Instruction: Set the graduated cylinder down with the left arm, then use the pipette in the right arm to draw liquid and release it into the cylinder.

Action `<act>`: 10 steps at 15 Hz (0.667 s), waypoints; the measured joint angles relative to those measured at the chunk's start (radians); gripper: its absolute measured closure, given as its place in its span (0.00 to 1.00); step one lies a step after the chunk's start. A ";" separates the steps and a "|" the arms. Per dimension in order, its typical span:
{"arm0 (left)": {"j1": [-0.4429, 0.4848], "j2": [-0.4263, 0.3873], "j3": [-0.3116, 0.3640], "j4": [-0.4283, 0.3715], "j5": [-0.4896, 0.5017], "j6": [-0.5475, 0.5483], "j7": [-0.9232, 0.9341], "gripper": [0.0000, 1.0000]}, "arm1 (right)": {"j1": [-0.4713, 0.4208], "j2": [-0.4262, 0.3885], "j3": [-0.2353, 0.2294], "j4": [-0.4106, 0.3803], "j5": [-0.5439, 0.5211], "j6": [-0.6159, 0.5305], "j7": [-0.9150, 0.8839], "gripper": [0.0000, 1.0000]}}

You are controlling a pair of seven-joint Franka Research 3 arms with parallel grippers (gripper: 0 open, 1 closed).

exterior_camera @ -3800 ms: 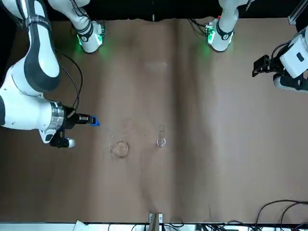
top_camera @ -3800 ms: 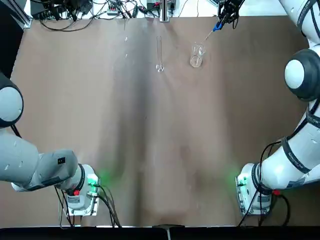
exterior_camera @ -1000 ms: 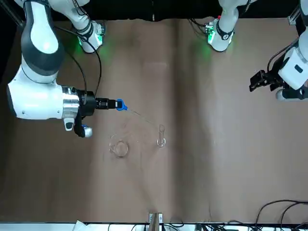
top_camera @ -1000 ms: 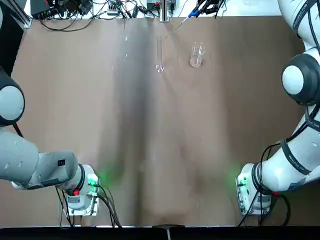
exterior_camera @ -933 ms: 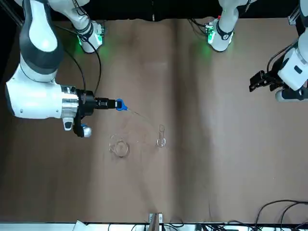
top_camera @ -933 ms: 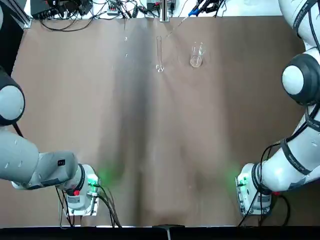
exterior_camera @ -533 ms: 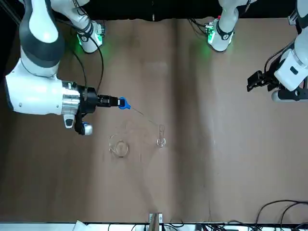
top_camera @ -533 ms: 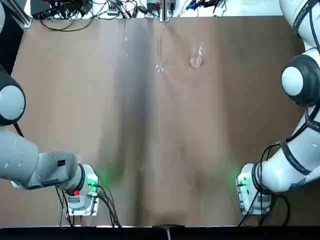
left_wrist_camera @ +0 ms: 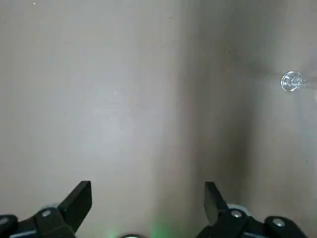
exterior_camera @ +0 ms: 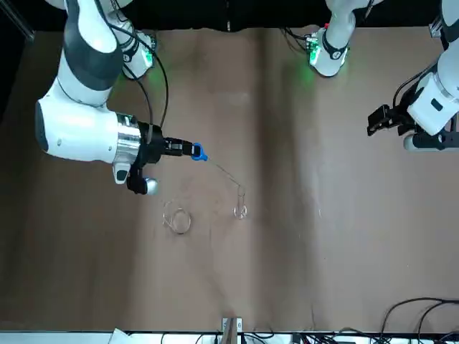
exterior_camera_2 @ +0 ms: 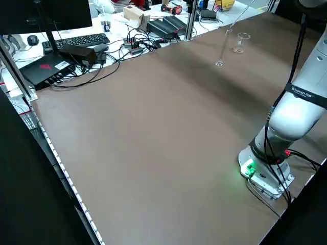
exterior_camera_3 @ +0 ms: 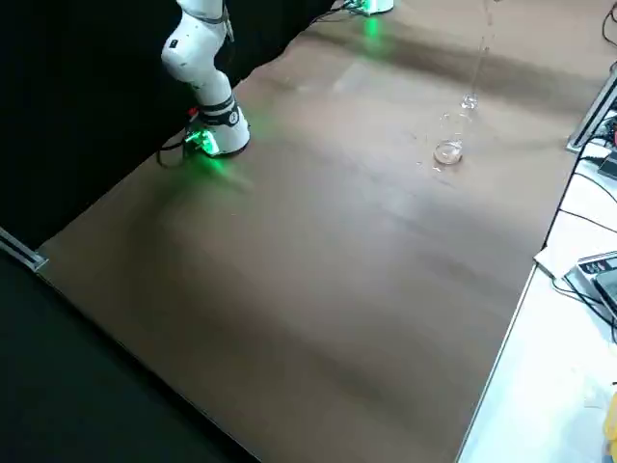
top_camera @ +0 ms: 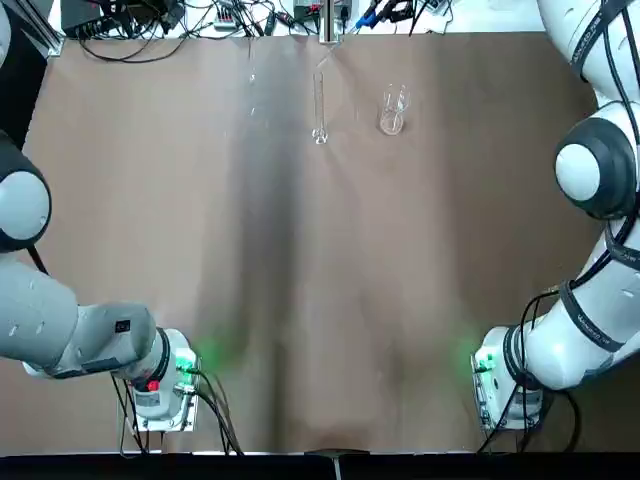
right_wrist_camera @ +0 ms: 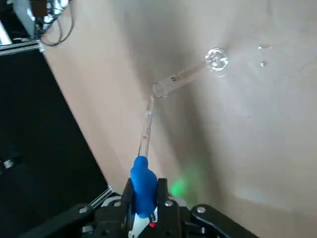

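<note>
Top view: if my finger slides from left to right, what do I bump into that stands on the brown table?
Left arm's base → graduated cylinder → short clear beaker → right arm's base. The right gripper, at the far edge with the pipette, overlaps these, so I left it out.

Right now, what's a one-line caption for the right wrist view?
Blue-bulbed pipette angled toward the graduated cylinder's mouth.

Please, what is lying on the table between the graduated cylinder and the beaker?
Only bare table, as the top view shows between the graduated cylinder and the beaker.
</note>
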 joint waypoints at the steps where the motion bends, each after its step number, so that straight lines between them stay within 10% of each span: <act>1: 0.000 0.000 -0.001 0.000 0.000 0.000 0.000 0.00 | 0.004 0.000 0.000 0.000 -0.012 0.000 0.007 0.79; 10: -0.003 -0.003 -0.022 0.003 0.011 0.000 0.000 0.00 | 0.009 0.000 -0.004 0.000 -0.049 0.001 0.012 0.81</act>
